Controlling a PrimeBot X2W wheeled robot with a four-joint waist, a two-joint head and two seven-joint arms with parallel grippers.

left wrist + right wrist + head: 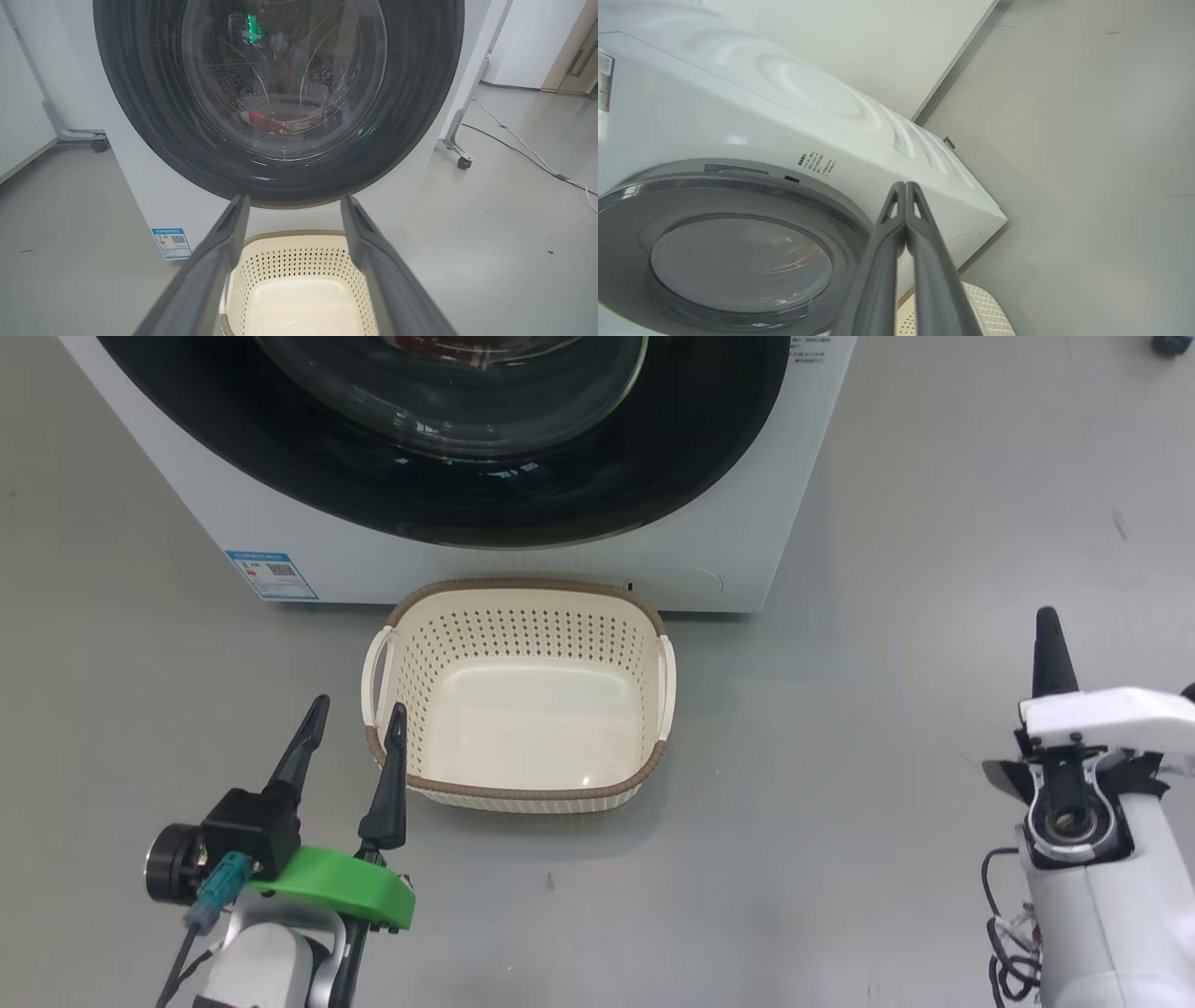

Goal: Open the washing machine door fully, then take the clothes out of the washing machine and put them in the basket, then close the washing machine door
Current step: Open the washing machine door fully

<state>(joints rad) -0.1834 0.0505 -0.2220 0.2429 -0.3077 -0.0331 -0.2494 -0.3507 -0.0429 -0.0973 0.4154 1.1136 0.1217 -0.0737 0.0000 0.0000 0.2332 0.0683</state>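
Our left gripper [360, 706] is wide open, our right gripper [1047, 625] pinched tight. The basket [523, 586] sits below the shut door [448, 513], ready to catch the clothes [275, 125].

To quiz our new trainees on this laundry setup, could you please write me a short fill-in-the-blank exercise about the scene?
1. The washing machine door is ___.
2. The basket on the floor in front of it is ___.
3. The clothes behind that door are coloured ___.
4. On the left gripper the jaws stand open; on the right gripper they are ___.
Missing words: closed; empty; red; shut.
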